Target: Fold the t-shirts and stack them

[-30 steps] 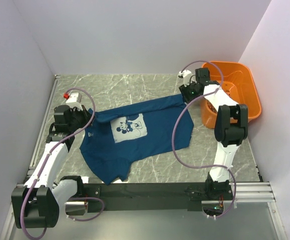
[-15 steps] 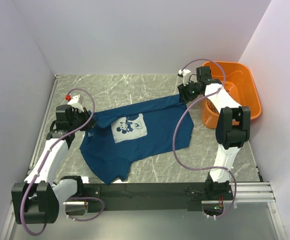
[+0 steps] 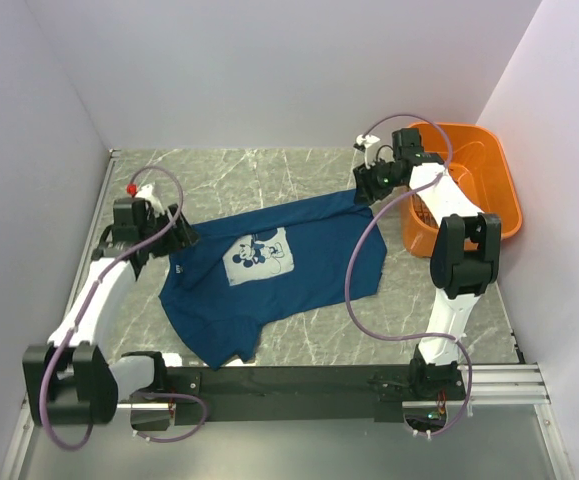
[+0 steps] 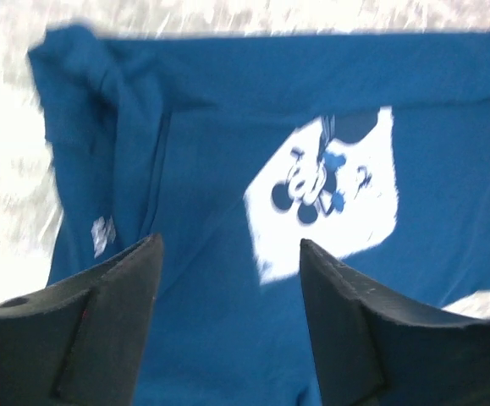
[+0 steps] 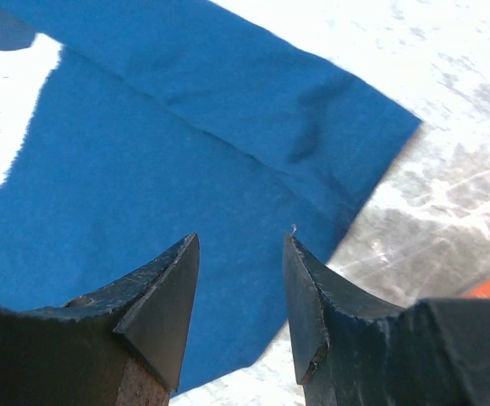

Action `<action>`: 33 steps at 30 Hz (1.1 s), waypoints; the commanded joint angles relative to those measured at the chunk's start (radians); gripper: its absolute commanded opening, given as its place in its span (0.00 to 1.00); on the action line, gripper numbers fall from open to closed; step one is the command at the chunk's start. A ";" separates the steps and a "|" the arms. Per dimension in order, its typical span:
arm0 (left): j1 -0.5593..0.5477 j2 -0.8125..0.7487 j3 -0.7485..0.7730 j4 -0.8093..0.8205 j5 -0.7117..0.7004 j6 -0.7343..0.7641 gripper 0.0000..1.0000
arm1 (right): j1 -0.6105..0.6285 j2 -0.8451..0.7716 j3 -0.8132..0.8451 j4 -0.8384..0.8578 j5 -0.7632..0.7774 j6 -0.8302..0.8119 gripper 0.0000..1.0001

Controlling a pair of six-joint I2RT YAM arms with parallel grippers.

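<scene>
A dark teal-blue t-shirt lies spread on the marble table, its pale chest print facing up. My left gripper hovers at the shirt's left edge by the bunched sleeve, open, with only cloth showing between its fingers. My right gripper hangs over the shirt's far right corner, open and empty; below it lie the shirt and its sleeve hem.
An orange plastic basket stands at the right, beside the right arm. A metal rail runs along the table's left edge, and white walls close in the back and both sides.
My left gripper has opened and let go of the shirt's left sleeve, staying almost in place. The right gripper has drawn slightly toward the far edge, still open.
</scene>
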 commanded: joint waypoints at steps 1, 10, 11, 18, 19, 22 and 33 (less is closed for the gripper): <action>-0.004 0.148 0.092 0.087 0.037 -0.027 0.68 | 0.033 -0.023 0.063 -0.069 -0.080 0.004 0.52; -0.038 0.456 0.249 0.112 -0.001 0.019 0.60 | 0.050 -0.057 -0.021 -0.051 -0.111 0.035 0.51; -0.044 0.476 0.264 0.109 -0.011 0.020 0.59 | 0.050 -0.060 -0.030 -0.051 -0.113 0.038 0.51; -0.081 0.621 0.354 0.044 -0.109 0.026 0.54 | 0.048 -0.091 -0.076 -0.022 -0.114 0.058 0.51; -0.081 0.631 0.358 0.035 -0.126 0.020 0.53 | 0.048 -0.092 -0.084 -0.022 -0.113 0.061 0.51; -0.081 0.640 0.355 0.021 -0.173 0.016 0.49 | 0.048 -0.101 -0.098 -0.016 -0.108 0.061 0.51; -0.084 0.663 0.351 0.007 -0.170 0.032 0.48 | 0.047 -0.097 -0.105 -0.008 -0.111 0.073 0.51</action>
